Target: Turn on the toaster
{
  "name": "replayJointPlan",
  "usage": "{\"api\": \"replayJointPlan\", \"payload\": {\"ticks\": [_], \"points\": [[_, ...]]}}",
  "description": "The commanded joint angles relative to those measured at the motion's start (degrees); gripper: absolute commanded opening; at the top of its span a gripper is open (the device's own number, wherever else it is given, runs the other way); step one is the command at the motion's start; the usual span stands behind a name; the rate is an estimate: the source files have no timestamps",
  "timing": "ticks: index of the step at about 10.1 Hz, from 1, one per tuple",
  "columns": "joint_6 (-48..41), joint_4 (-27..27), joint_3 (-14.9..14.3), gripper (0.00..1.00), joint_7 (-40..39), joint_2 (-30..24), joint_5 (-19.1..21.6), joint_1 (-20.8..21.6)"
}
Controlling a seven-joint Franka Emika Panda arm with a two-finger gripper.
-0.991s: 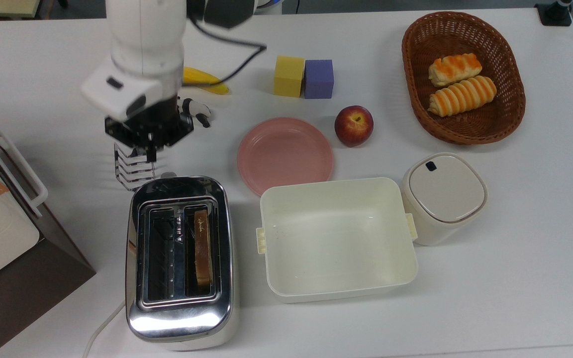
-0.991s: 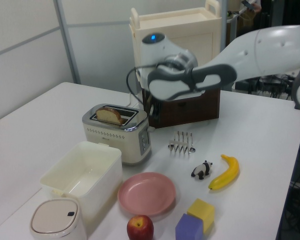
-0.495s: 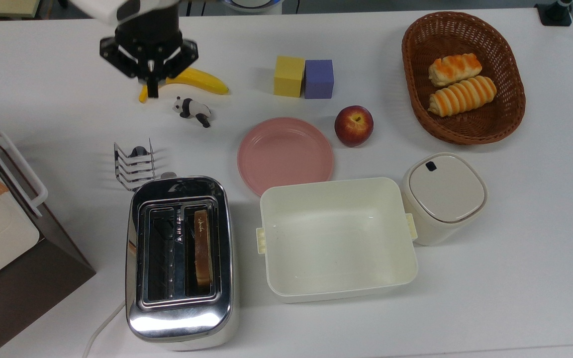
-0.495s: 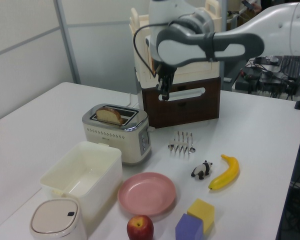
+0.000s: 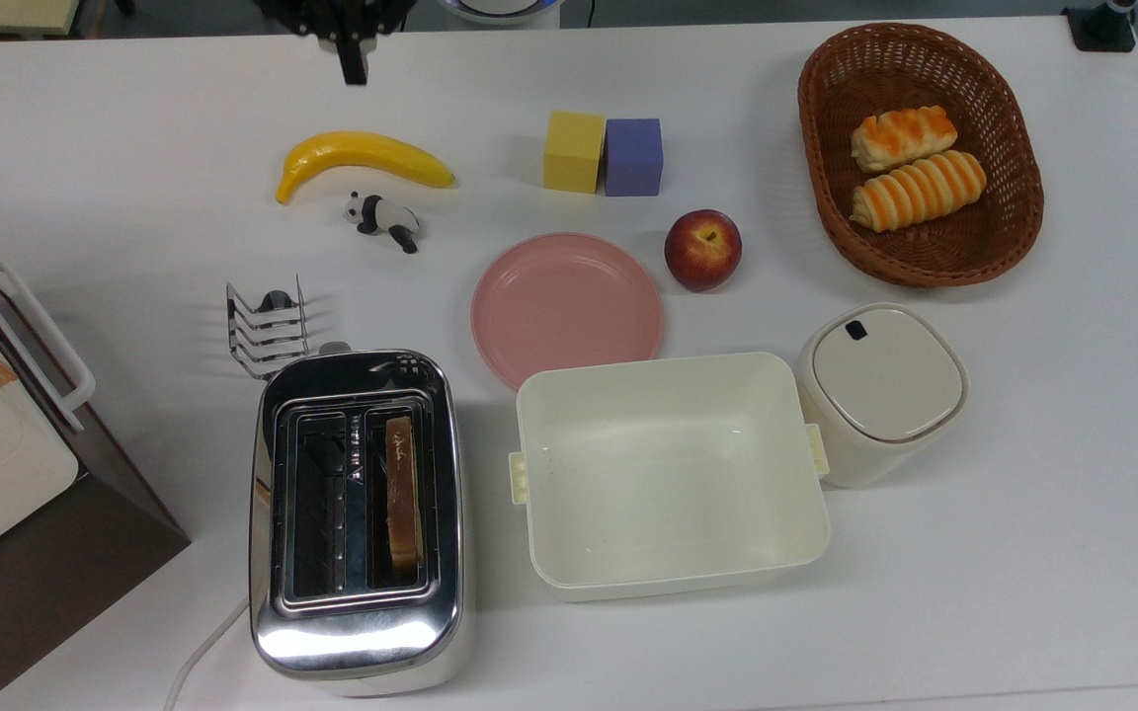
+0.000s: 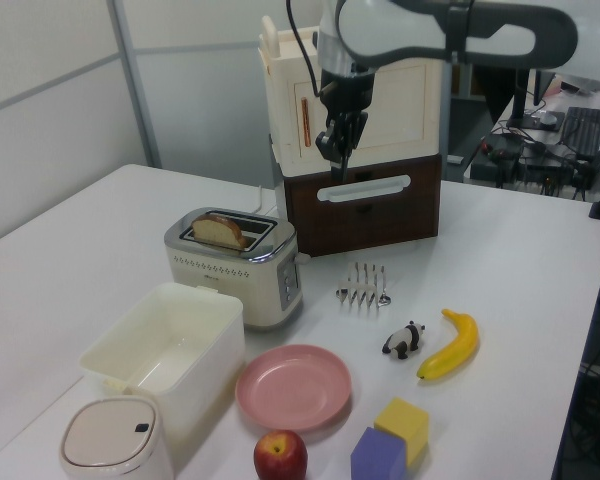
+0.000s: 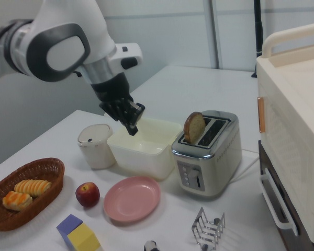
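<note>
The black two-finger gripper (image 6: 341, 152) hangs high above the table, empty, its fingers drawn close together. The shiny chrome two-slot toaster (image 6: 242, 262) stands well below it and off toward the left view's left, a bread slice (image 6: 218, 231) standing up in one slot. The toaster's lever end (image 6: 290, 282) faces the gripper's side, and I judge the coming move a further withdrawal from that end, with the fingers opening.

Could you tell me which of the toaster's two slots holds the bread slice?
The slot on the top view's right of the toaster holds the bread slice; its neighbour is empty.
</note>
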Motion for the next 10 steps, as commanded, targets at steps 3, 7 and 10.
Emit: {"api": "replayJointPlan", "payload": {"ticks": [3,7,10], "points": [[-4.3,-0.7,-0.6,1.00,1.0,-3.2,0.3,0.1],[-5.7,-1.0,-0.8,1.00,1.0,-4.2,1.0,-0.1],[-6.0,-1.0,-0.6,1.00,1.0,-4.2,1.1,0.2]]}}
